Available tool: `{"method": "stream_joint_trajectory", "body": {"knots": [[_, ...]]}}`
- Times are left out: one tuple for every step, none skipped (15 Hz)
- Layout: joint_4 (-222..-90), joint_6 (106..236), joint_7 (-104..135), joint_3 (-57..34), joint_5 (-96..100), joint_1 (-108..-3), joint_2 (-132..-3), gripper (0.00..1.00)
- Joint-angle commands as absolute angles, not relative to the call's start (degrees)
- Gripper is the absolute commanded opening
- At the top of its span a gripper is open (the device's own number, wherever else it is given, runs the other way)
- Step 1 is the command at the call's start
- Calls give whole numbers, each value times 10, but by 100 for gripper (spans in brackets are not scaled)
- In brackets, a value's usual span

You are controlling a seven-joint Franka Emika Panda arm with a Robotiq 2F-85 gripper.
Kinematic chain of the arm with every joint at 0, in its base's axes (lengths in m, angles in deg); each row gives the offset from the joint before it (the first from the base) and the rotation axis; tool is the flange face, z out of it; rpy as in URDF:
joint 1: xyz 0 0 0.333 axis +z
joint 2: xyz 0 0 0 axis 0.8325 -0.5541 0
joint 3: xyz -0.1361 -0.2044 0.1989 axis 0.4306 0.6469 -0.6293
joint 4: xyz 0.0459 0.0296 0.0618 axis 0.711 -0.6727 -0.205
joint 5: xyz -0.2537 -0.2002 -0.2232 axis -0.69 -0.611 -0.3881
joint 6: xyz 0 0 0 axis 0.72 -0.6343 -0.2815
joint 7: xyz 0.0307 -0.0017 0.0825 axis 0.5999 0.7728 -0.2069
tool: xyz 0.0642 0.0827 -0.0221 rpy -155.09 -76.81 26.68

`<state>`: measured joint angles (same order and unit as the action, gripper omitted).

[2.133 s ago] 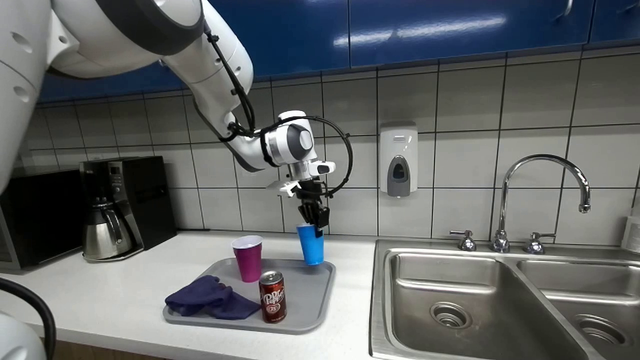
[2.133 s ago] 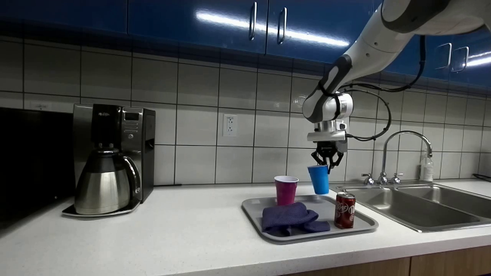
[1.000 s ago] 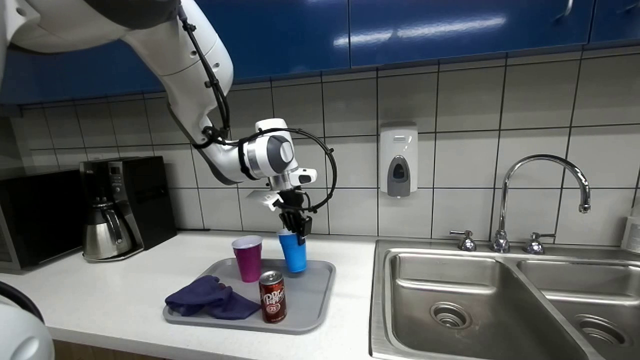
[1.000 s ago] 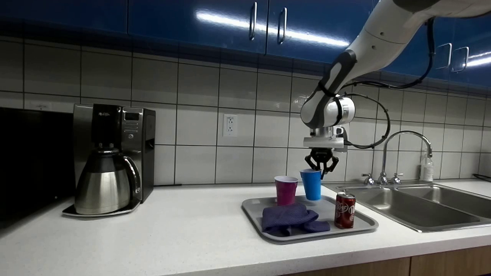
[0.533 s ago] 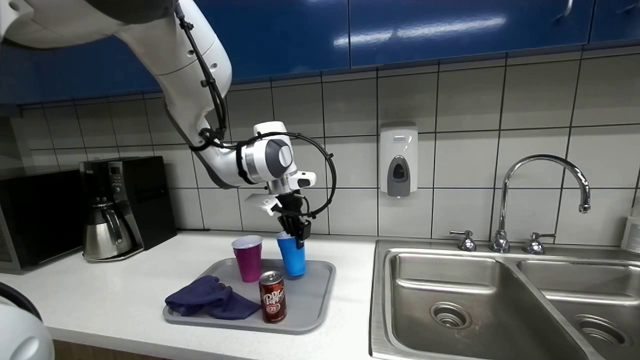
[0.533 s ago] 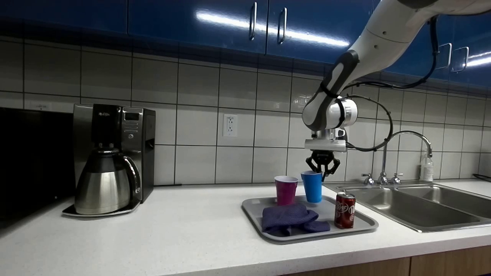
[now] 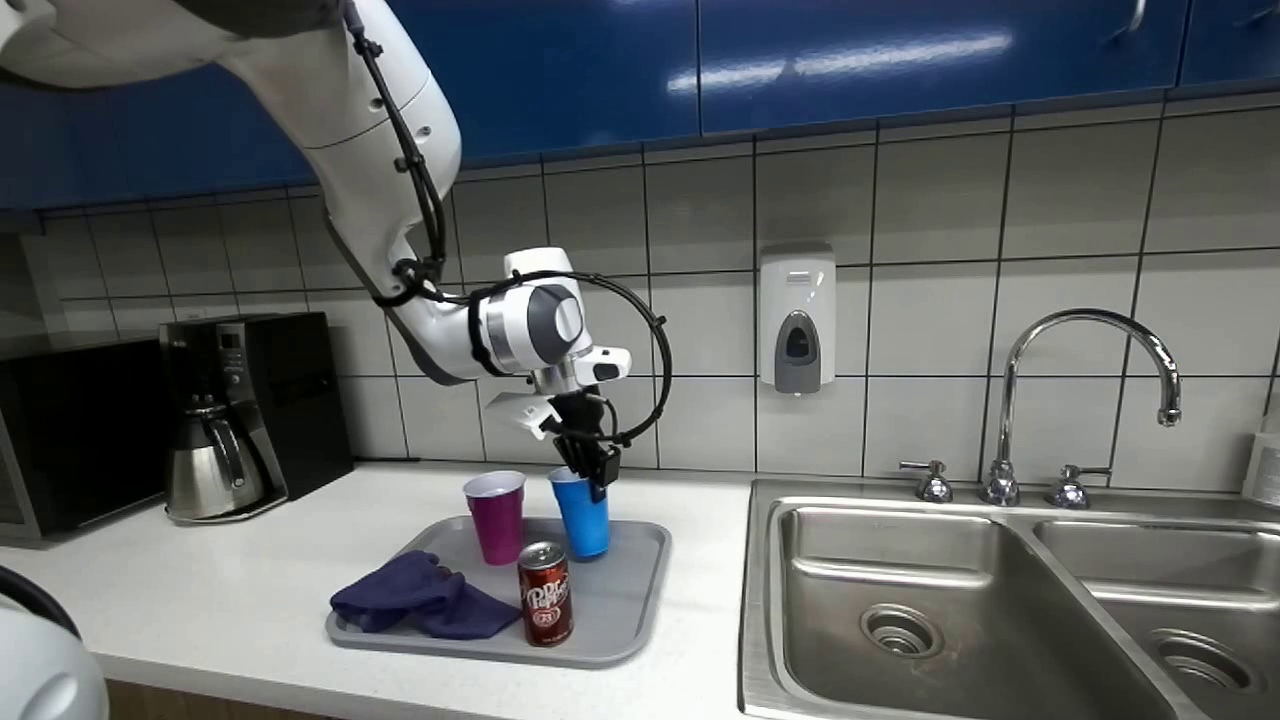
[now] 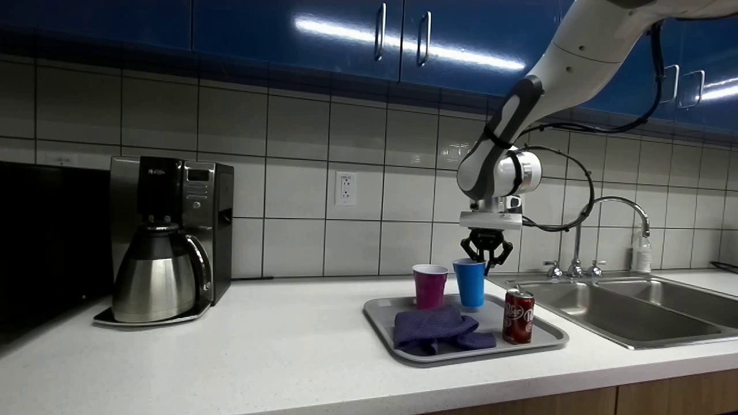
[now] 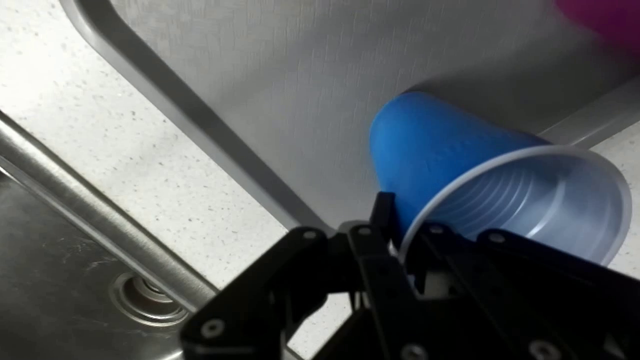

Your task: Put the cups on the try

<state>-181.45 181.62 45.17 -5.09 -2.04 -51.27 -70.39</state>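
— What is on the tray [image 7: 615, 605]?

— The purple cup [image 7: 497, 525] stands upright on its far left part. In both exterior views it is left of the blue cup [image 7: 583, 515], near it, with a gap between the two.

— And the blue one, where is that exactly?

— At the far part of the tray, mouth up, leaning slightly with its top to the left. Whether its base touches the tray, I cannot tell.

— What is the gripper [image 9: 407, 220] doing there?

— Pinching the blue cup by its side, right at the rim. In the wrist view one finger [image 9: 384, 210] lies along the outside and the other reaches inside the mouth, so only the thin cup wall is between them.

— Anything else sharing the tray?

— A dark purple cloth [image 7: 425, 600] lies crumpled at the near left, and a red soda can [image 7: 546, 600] stands upright just to its right, nearer than both cups.

— And around it?

— White counter [image 8: 259, 357] underneath. The steel sink [image 7: 762, 600] is to the right, and the coffee maker [image 7: 285, 410] stands to the left, well apart from the tray. On the far wall, between tray and faucet [image 7: 1001, 485], hangs a white dispenser [image 7: 797, 320].
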Motion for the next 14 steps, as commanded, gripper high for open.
{"method": "stream_joint_trajectory", "body": {"knots": [[-1839,1827,446,-56,-15,-519,-683,1],[-1840,1827,446,-56,-16,-519,-684,1],[-1841,1826,446,-56,-15,-520,-684,1],[-1841,1826,446,-56,-15,-520,-684,1],[-1842,1826,446,-56,-14,-520,-684,1],[-1842,1824,446,-56,-13,-520,-684,1],[-1843,1824,447,-56,-14,-520,-684,1],[-1842,1821,449,-55,-14,-519,-685,9],[-1842,1818,448,-55,-15,-519,-685,32],[-1841,1818,449,-55,-15,-519,-685,34],[-1841,1818,450,-55,-15,-518,-685,36],[-1840,1817,450,-55,-15,-518,-686,42],[-1839,1817,450,-55,-15,-518,-686,50],[-1839,1816,450,-55,-15,-518,-686,56]]}}
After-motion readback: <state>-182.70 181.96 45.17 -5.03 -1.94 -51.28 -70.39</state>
